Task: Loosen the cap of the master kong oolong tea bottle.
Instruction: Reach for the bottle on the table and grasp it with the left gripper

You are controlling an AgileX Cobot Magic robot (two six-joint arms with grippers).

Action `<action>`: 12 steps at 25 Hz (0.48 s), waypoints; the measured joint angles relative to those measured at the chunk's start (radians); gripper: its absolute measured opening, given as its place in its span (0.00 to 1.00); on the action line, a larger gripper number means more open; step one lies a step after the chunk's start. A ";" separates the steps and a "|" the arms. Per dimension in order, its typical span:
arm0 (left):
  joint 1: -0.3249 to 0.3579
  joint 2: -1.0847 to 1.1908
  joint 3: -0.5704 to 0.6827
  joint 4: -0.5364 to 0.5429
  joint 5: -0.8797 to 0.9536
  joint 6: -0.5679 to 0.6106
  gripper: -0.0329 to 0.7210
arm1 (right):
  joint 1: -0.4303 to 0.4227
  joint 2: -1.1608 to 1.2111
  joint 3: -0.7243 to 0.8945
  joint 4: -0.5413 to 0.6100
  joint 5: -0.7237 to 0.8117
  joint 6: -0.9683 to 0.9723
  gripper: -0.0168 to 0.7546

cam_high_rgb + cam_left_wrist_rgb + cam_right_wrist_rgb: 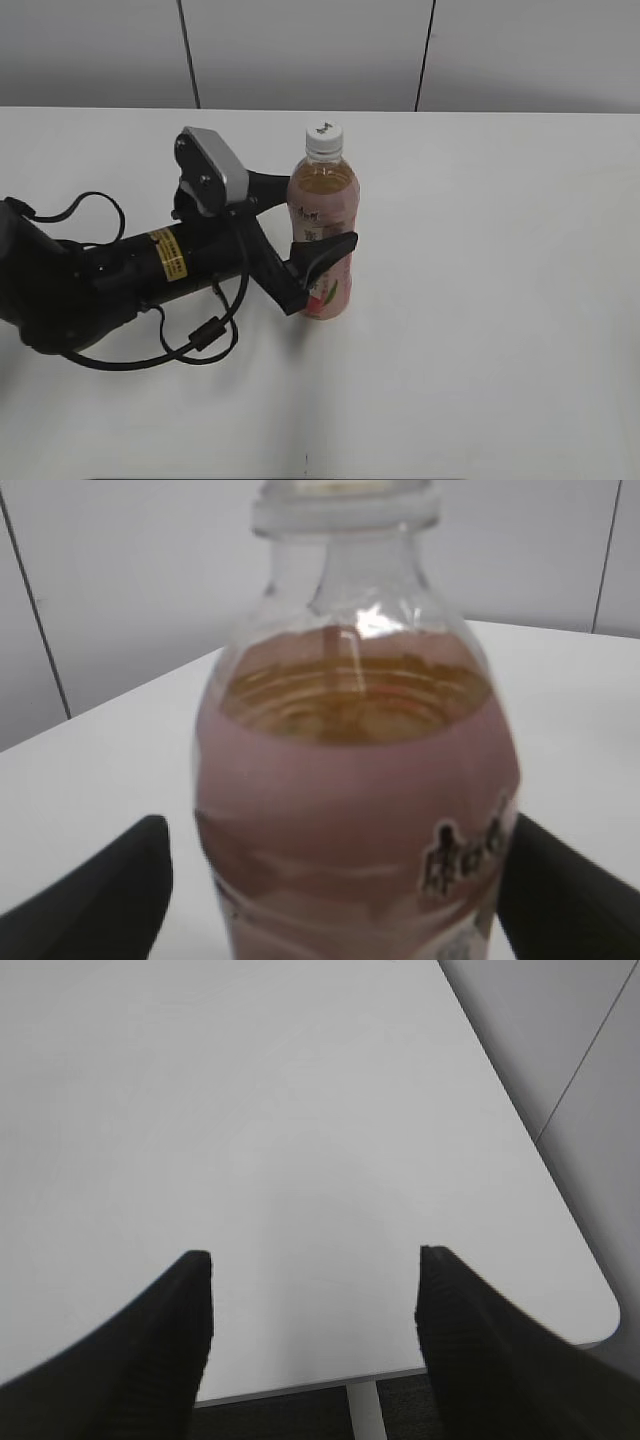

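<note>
Exterior: master kong oolong tea bottle [323,225] upright mid-table, cap [323,138] on; left gripper [318,268] is open around its lower label.
Left wrist: fingers [105,895] flank the bottle; close them firmly.
Right wrist: right gripper [315,1345] jaws wide, empty, above bare table [300,1110]. Bring it squarely over the cap.
</note>
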 joint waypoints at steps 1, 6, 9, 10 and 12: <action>-0.003 0.000 -0.007 0.000 0.012 -0.001 0.82 | 0.000 0.000 0.000 0.000 0.000 0.000 0.65; -0.005 0.000 -0.031 0.000 0.027 -0.005 0.81 | 0.000 0.000 0.000 0.000 0.000 0.000 0.65; -0.005 0.000 -0.036 0.001 0.028 -0.008 0.78 | 0.000 0.000 0.000 0.000 0.000 0.000 0.65; -0.005 0.000 -0.036 0.003 0.030 -0.008 0.76 | 0.000 0.000 0.000 0.000 0.000 0.000 0.65; -0.007 0.000 -0.036 0.008 0.035 -0.008 0.68 | 0.000 0.000 0.000 0.000 0.000 0.000 0.65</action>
